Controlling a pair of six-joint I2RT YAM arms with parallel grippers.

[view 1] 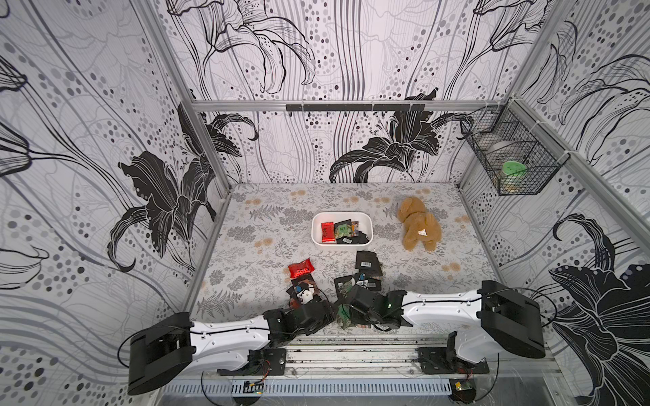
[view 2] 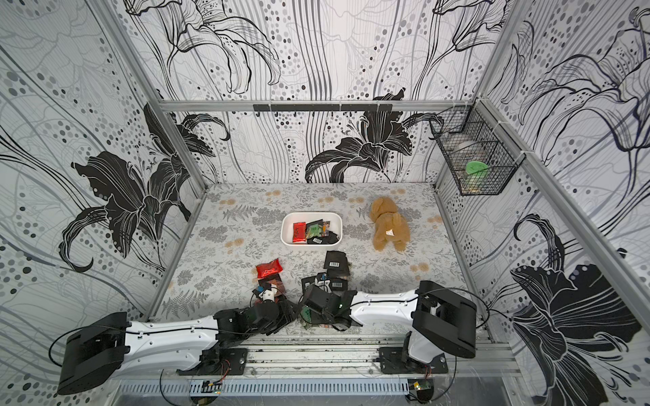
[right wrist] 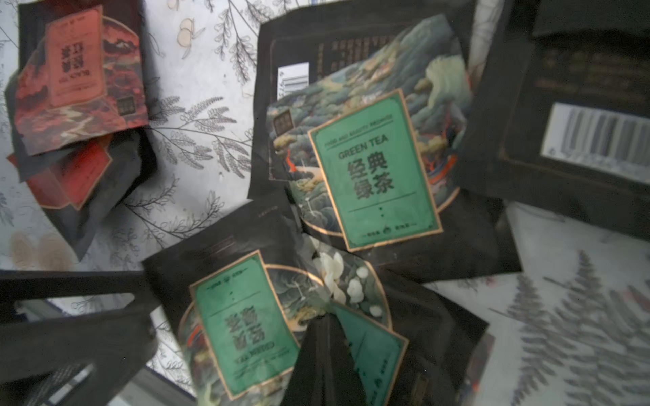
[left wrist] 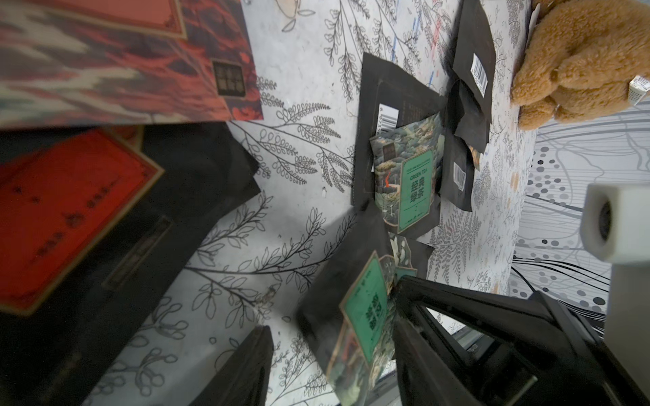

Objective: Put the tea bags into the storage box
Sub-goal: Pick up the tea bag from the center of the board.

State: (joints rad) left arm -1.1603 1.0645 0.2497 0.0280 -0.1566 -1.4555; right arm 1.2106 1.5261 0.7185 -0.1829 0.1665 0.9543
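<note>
In both top views we see a table point(view 1: 253, 246) covered in a grey leaf-and-fern print. It is shut in by walls point(view 1: 281, 52) papered with black lilies and dots. A wire basket point(view 1: 511, 160) hangs on the right-hand wall, and a teddy bear point(view 1: 418, 225) lies near the white box point(view 1: 342, 213). The box stands mid-table with several tea bags point(view 1: 343, 232) inside. More lie loose on the print between the box and the two arms, a red one point(view 1: 300, 268) just beyond the left claw point(view 1: 303, 293). From the left wrist we see two dark fingers point(left wrist: 246, 369) over the print with a gap between them, so that claw stands part open. A green tea bag point(left wrist: 364, 316) tilts up off the cloth there. From the right wrist, the right claw point(right wrist: 322, 328) is pressed together, pinching the edge of that green tea bag point(right wrist: 242, 327) amid a heap of overlapping ones.
</note>
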